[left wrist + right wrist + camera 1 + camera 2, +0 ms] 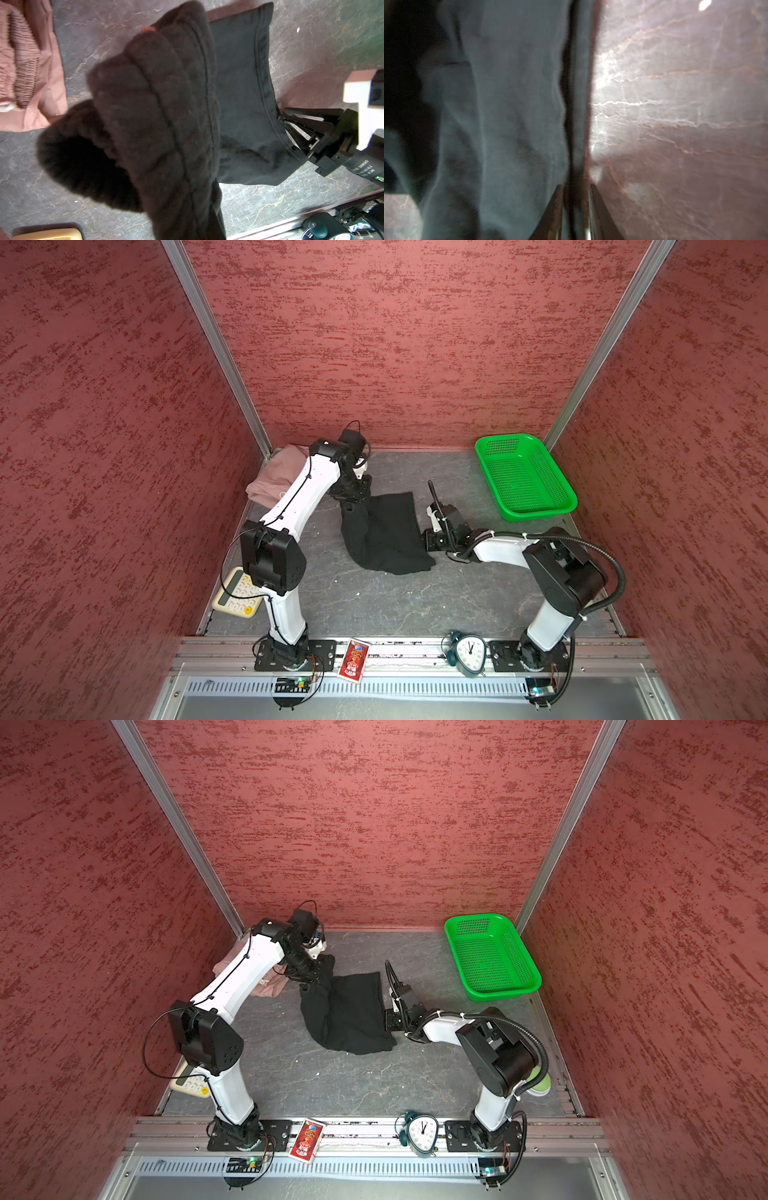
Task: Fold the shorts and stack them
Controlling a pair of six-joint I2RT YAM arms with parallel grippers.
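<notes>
Looking down on a grey marbled table [374,605], taking the far wall as twelve o'clock. Starting nearest, on the metal rail [415,649]: finding a red printed packet [354,659] lying at about six o'clock and a teal alarm clock [469,653] sitting at about five. Moving slightly farther, catching a cream calculator [239,593] lying at eight o'clock, partly hidden under the left arm [286,506].

Reaching the middle of the table, finding the black shorts [386,535], partly spreading flat on the surface and partly hanging lifted. Showing, at three o'clock of that cloth, the right gripper [423,540] lying low over the table and pinching the hem, its fingers [598,209] drawn close with the stitched edge filling the narrow gap between them (blurred in the right wrist view, clearer from the left wrist). Showing, at eleven o'clock of the cloth, the left gripper [352,495] pressing together on a thick bunch of the black fabric and holding that end up off the table, folds draping down toward the flat part.

Going farther, finding the pink shorts [274,479] lying crumpled at ten o'clock in the far left corner, gathered waistband facing up, partly hidden behind the left arm. Ending at two o'clock with a green mesh basket [540,510] sitting near the far right corner.
</notes>
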